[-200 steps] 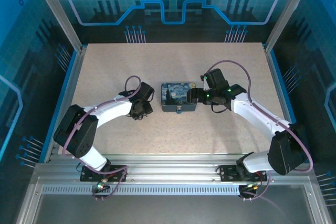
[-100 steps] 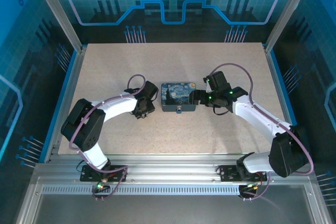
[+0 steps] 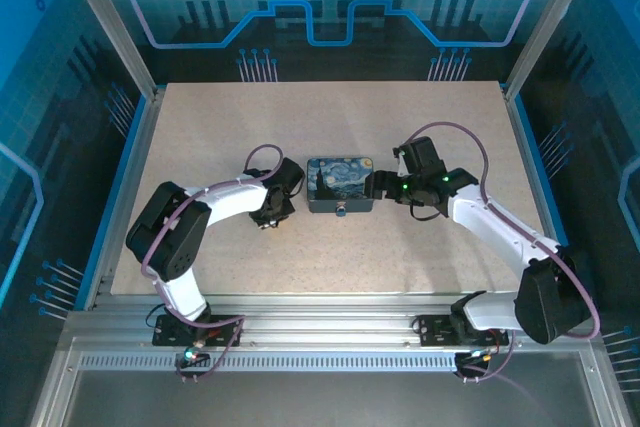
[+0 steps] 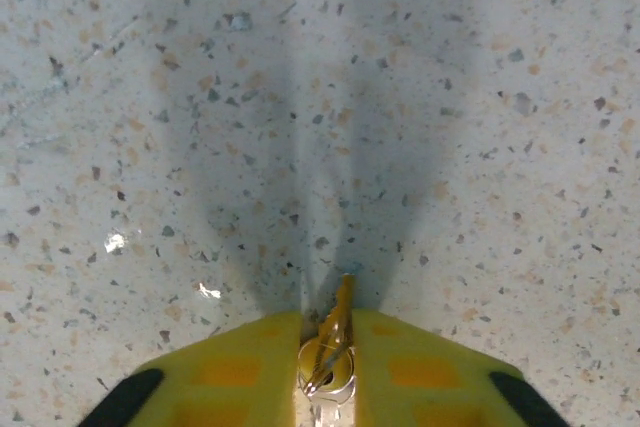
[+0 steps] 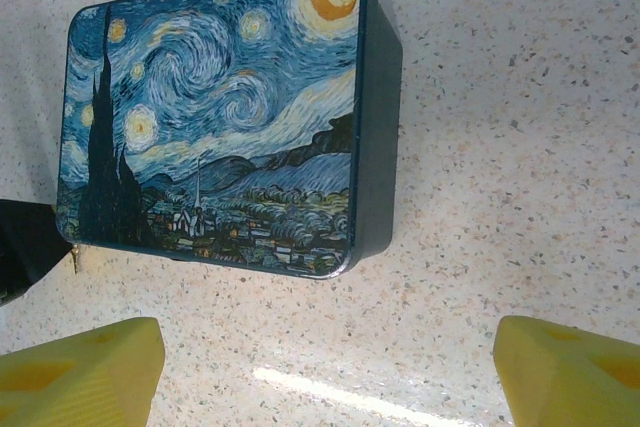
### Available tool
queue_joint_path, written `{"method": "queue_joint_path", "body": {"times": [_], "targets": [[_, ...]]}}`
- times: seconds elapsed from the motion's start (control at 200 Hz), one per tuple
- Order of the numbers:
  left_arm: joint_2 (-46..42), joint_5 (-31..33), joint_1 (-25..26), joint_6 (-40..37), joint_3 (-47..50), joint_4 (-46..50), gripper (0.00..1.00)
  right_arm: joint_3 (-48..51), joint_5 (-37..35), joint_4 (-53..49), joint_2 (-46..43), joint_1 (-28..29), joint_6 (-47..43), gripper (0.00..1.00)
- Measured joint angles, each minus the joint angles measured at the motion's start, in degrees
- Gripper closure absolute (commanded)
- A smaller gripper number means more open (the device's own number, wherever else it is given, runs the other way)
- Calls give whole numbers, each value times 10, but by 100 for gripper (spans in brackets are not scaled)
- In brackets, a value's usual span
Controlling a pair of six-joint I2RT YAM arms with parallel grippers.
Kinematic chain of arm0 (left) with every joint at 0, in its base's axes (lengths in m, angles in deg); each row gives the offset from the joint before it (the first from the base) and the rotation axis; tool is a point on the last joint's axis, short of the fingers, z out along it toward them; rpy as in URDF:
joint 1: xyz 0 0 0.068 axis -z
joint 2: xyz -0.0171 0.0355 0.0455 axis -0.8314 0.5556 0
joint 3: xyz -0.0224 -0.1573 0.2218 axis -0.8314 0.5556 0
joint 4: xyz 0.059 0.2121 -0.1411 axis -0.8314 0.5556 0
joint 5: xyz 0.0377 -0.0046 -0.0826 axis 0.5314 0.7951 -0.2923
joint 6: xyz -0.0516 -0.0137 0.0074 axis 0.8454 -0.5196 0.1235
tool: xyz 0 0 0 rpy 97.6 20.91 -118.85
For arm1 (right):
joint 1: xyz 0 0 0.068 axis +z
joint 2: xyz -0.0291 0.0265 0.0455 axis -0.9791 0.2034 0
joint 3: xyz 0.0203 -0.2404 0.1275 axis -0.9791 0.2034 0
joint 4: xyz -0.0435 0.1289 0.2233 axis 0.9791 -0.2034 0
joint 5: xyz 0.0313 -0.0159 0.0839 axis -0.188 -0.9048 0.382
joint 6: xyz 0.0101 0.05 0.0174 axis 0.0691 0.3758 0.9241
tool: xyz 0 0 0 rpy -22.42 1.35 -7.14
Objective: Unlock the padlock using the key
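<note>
Holding the key is the left pincer, its yellow fingers pressed together on the head end, with the brass blade projecting forward and low over the desk. Whether the tip touches the surface cannot be told. From above, this pincer sits just beside the left side of the box, near the middle of the desk. The padlock is a small blue piece at the middle of the box's near side, apart from the key. The right pincer stands at the box's right side, its fingers wide apart and holding nothing.

Assessment: the key is not yet in the lock, and the step in hand appears to be gripping it to pick it up from the desk.

Handling, as judged:
- **Key:** It looks thin, stiff, light and smooth. It could pivot or slip between the pads if its tip meets the lock off-axis. The present hold at the head, with the blade free, is the correct place.
- **Padlock:** It looks hard, light and probably loose on its hasp, so it may swing away under a push. It is best taken across the flat sides of its body, leaving the keyhole clear.
- **Box:** It may slide on the smooth desk.
</note>
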Motion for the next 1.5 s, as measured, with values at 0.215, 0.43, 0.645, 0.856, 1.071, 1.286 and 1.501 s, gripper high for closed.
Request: {"method": "queue_joint_path", "body": {"times": [0.215,0.43,0.645,0.856,1.071,1.286,1.501], "targets": [[-1,12,0,-10,-5,-3,100,10,0,2,-13,0,2,13],[-43,12,0,-44,-5,2,100,13,9,2,-31,0,5,14],[-136,1,0,-89,-45,16,100,14,48,24,-60,0,4,20],[-183,-49,2,-107,-97,15,100,13,115,67,-78,11,-6,37],[-197,-103,26,-104,-122,9,100,12,166,124,-78,56,-19,47],[-197,-135,59,-93,-152,3,100,-5,174,176,-53,95,-33,51],[-198,-146,64,-89,-161,-2,100,-11,175,212,-8,117,-33,51]]}}
